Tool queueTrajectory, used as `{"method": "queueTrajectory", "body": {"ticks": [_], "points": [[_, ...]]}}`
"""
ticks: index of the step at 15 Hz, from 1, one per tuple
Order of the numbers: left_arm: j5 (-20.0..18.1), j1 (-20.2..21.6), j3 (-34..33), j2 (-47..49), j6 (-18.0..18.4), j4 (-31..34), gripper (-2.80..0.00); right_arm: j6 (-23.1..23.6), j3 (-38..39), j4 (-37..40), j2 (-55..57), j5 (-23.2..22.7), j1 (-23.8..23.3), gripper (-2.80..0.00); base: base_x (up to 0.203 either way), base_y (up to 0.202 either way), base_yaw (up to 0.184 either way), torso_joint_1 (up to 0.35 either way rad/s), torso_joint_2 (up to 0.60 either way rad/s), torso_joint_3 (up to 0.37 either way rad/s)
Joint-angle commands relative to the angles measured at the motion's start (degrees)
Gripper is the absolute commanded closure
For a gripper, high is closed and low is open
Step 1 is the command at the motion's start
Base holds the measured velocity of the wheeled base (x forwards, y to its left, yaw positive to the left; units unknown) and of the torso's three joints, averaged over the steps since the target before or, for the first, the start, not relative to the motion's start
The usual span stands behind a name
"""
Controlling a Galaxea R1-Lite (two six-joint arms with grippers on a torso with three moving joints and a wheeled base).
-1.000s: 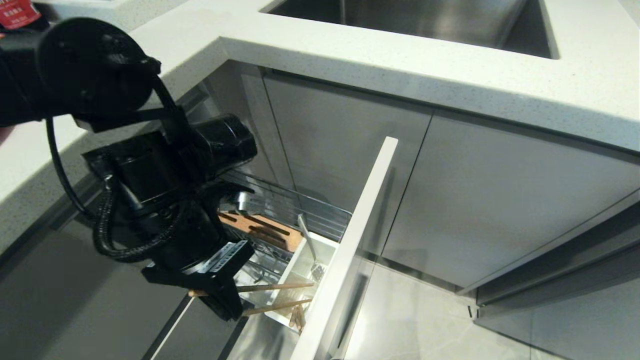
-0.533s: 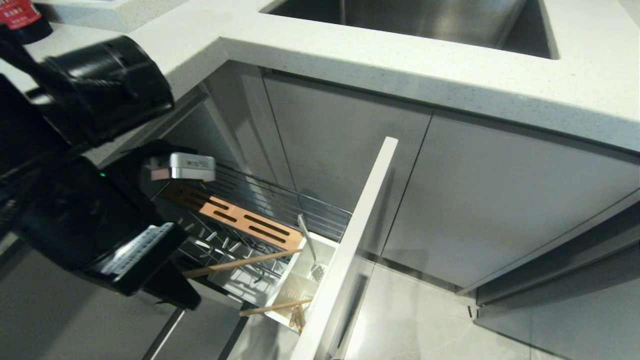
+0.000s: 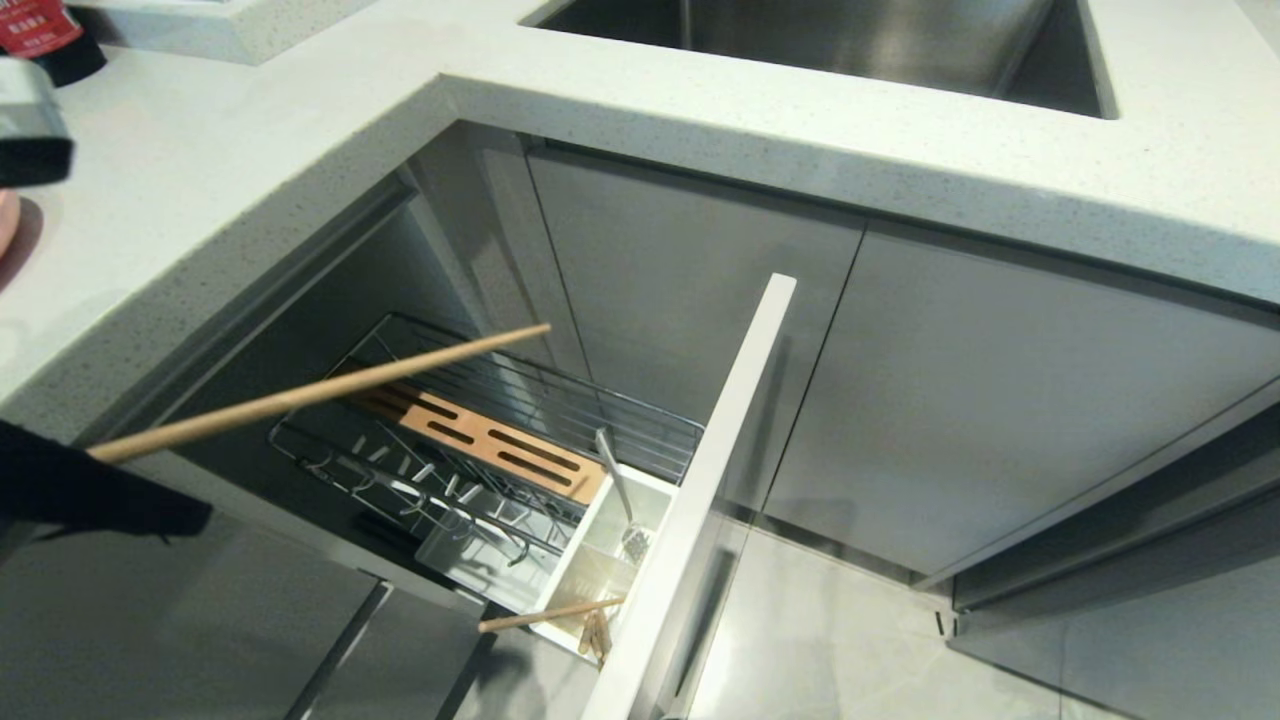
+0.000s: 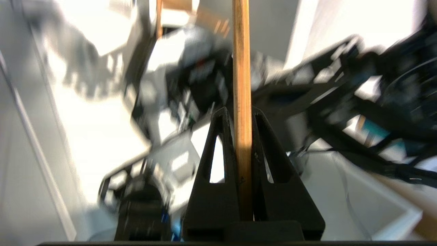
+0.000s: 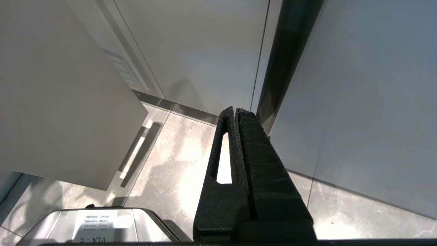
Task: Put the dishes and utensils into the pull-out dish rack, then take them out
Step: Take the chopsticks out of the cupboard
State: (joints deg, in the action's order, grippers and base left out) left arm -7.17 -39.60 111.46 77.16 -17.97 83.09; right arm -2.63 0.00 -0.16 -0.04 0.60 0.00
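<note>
The left gripper [image 4: 241, 116] is seen in its wrist view with its black fingers [image 4: 223, 150] clamped on 1 wooden chopstick [image 3: 320, 392], which runs straight out between them and well past their tips. In the head view that chopstick is held in the air, slanting up from the lower left edge of the picture, where only a dark part of the left arm is visible, and crossing above the back of the pull-out dish rack [image 3: 560, 395] without touching it.

The rack is drawn out from under the pale speckled worktop [image 3: 700, 100], its grey front panel [image 3: 700, 480] standing edge-on. Inside are seen chrome plate prongs [image 3: 420, 480], a slotted wooden strip [image 3: 480, 440] along the far side, and a white utensil caddy [image 3: 600, 560] against the front panel. A silver spoon [image 3: 617, 490] stands in the caddy, its handle leaning up and back. The second chopstick [image 3: 550, 614] lies tilted, 1 end in the caddy and the other sticking out over the rack's near edge. No plate or bowl is held by the prongs.

The right gripper [image 5: 235, 111] is shown by its wrist view with fingers pressed together on nothing, above a tiled floor [image 5: 177, 160] beside grey cabinet doors [image 5: 205, 48]. A steel sink [image 3: 850, 40] is set into the worktop above.
</note>
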Motion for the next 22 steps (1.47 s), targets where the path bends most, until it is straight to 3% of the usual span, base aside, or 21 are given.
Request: {"method": "queueTrajectory", "body": {"ticks": [1, 7, 12, 14, 16, 19, 22], "points": [[0.0, 2.8, 0.0, -5.3, -0.9, -3.8, 0.0, 0.0, 0.0, 0.0, 0.0, 0.0, 0.0, 0.0, 0.0, 0.0, 0.0, 0.0, 0.0, 0.0], [-0.3, 17.8, -0.7, -10.0, -3.7, -15.8, 0.0, 0.0, 0.0, 0.0, 0.0, 0.0, 0.0, 0.0, 0.0, 0.0, 0.0, 0.0, 0.0, 0.0], [-0.3, 36.1, -1.6, -12.6, -5.2, -22.9, 0.0, 0.0, 0.0, 0.0, 0.0, 0.0, 0.0, 0.0, 0.0, 0.0, 0.0, 0.0, 0.0, 0.0], [-0.3, 44.3, -4.7, -15.3, -5.0, -26.7, 0.0, 0.0, 0.0, 0.0, 0.0, 0.0, 0.0, 0.0, 0.0, 0.0, 0.0, 0.0, 0.0, 0.0], [-0.2, 50.0, -8.4, -17.0, -4.8, -31.2, 0.0, 0.0, 0.0, 0.0, 0.0, 0.0, 0.0, 0.0, 0.0, 0.0, 0.0, 0.0, 0.0, 0.0], [-0.3, 57.8, -13.6, -17.0, -5.0, -35.5, 0.0, 0.0, 0.0, 0.0, 0.0, 0.0, 0.0, 0.0, 0.0, 0.0, 0.0, 0.0, 0.0, 0.0], [0.0, 60.2, -17.0, -14.4, -5.2, -38.4, 0.0, 0.0, 0.0, 0.0, 0.0, -0.1, 0.0, 0.0, 0.0, 0.0, 0.0, 0.0, 0.0, 0.0]]}}
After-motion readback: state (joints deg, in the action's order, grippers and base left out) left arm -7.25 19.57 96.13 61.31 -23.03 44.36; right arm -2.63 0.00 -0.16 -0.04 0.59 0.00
